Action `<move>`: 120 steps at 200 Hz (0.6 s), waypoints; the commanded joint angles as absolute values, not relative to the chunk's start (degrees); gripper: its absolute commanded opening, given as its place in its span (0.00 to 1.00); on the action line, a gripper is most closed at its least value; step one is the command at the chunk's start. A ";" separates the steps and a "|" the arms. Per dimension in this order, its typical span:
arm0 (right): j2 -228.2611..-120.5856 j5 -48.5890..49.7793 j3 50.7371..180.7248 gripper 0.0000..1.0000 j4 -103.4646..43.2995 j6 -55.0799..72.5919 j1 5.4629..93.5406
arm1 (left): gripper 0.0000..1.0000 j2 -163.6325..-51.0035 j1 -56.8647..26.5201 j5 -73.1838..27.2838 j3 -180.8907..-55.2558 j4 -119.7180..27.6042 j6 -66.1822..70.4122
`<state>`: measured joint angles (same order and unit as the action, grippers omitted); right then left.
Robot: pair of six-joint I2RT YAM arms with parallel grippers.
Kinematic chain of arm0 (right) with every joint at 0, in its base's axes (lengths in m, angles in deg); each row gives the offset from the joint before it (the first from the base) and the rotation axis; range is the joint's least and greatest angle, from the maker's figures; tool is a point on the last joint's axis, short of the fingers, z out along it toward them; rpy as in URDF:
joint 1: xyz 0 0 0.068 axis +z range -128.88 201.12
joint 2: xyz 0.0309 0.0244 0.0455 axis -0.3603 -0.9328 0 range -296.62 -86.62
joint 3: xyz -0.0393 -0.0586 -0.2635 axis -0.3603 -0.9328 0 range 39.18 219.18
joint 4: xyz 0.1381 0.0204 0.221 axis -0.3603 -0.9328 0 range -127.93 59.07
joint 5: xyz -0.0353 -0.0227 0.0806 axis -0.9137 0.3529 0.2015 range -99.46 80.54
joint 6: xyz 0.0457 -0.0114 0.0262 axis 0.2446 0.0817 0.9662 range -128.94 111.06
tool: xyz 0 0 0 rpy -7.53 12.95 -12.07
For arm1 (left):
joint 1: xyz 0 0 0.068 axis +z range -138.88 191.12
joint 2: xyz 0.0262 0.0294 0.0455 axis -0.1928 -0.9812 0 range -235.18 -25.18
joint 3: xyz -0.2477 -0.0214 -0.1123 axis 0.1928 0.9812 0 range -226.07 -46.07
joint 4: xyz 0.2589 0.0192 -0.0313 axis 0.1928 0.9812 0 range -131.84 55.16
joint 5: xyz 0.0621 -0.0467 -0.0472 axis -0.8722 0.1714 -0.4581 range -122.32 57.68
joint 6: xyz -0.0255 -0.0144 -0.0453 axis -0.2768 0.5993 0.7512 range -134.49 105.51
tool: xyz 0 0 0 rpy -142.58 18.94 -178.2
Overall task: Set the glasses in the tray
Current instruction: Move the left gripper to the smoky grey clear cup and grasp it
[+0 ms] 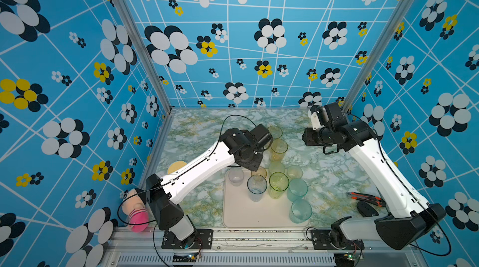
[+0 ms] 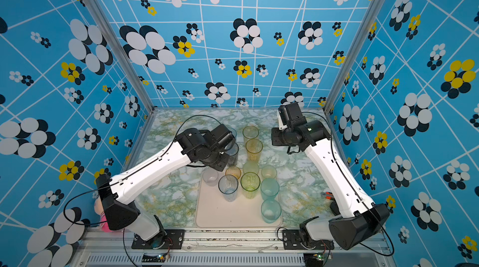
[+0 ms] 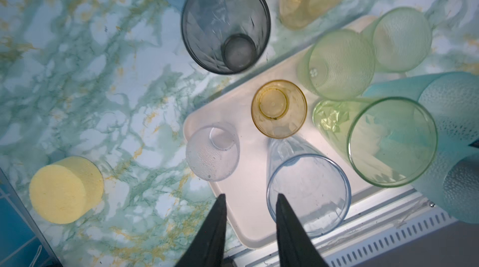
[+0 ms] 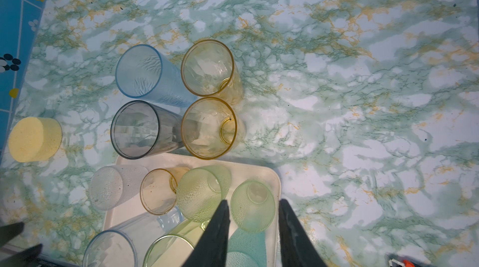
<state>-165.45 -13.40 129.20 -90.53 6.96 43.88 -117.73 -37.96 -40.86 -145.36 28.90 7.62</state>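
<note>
Meanwhile, eight of the twelve glasses stand in the cream-pink tray (image 1: 241, 213), crowded toward its 12 o'clock end. Four tall ones stand on the marbled tabletop just beyond that edge: a blue tumbler (image 4: 138, 71), a smoky grey tumbler (image 4: 134, 129) and two amber tumblers (image 4: 207, 67).

The left gripper (image 3: 251, 197) hangs over the tray with its fingers narrowly parted and empty. In its wrist view one finger shows just beside the rim of a blue-rimmed clear tumbler (image 3: 308, 193). The right gripper (image 4: 254, 202) hovers off the tray's 1 o'clock corner, also a narrow gap apart and holding nothing.

The likeliest trouble is a knock-over. A careless sideways move by the left arm could clip the blue-rimmed tumbler's rim and tip it into the short amber glass (image 3: 278, 108) or the short clear glass (image 3: 212, 151).

The four waiting tumblers are packed close, so fingers closing on the grey one may shove an amber neighbour. The free floor lies at the tray's 6 o'clock end, so a carried glass must clear the tall rims on the way or topple them. The smooth tapered plastic could also slip from a light grip.
</note>
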 commanded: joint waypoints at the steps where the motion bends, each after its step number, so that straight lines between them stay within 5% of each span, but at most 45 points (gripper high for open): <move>1: -165.46 -13.92 129.61 0.35 -91.13 8.19 43.53 | 0.34 -119.78 -33.22 -41.52 -148.41 31.26 3.72; 120: -166.60 -16.79 132.43 0.35 -91.49 8.46 43.38 | 0.27 -133.30 -23.93 -32.97 -151.93 23.05 -1.82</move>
<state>-166.11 -15.19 130.25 -90.64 7.81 43.80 -131.67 -24.94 -35.24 -149.97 24.53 -0.43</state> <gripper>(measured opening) 0.346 0.278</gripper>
